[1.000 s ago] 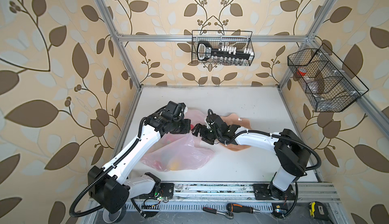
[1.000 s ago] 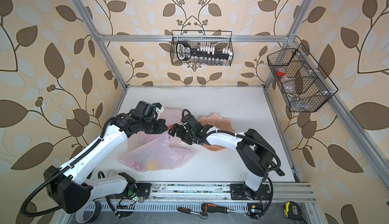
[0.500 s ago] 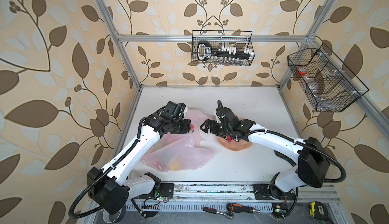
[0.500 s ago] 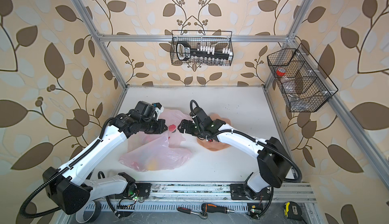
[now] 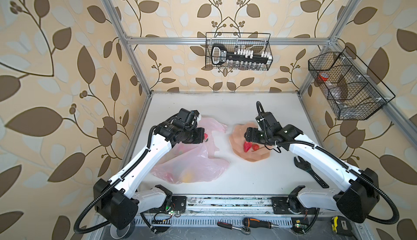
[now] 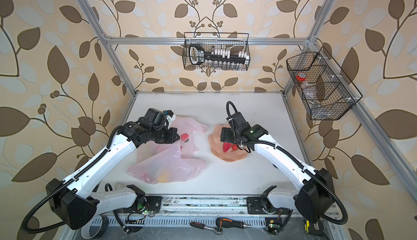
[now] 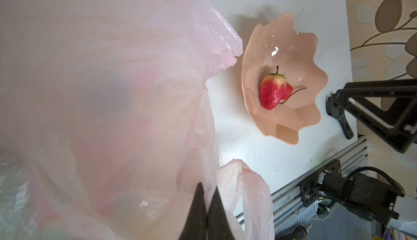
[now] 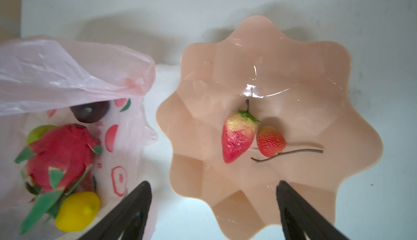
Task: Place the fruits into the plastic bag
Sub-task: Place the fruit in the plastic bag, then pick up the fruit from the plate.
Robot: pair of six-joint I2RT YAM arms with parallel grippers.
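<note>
One bag [image 8: 67, 69]. One plate [image 8: 293, 58]. On the plate, two: one strawberry [image 8: 238, 137] and one bumpy red fruit [image 8: 270, 141], with one thin twig [image 8: 293, 152] beside them. Inside the bag, four showing: one dragon fruit [image 8: 61, 155], one lemon [image 8: 77, 211], one dark brown fruit [image 8: 90, 113], one green fruit [image 8: 38, 131], partly hidden. Two arms [image 5: 146, 160]. Two wire baskets [image 5: 238, 53] on the walls. One wrench [image 5: 309, 171] on the table [image 5: 248, 178]. Along the front edge, one screwdriver [image 5: 257, 222], one ratchet [image 5: 234, 227], one tape measure [image 5: 340, 224].

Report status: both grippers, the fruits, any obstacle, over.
Copy: left gripper shut on plastic bag edge; right gripper open above plate. Two red fruits on plate; dragon fruit, lemon in bag. Nothing covers the two on the plate.
</note>
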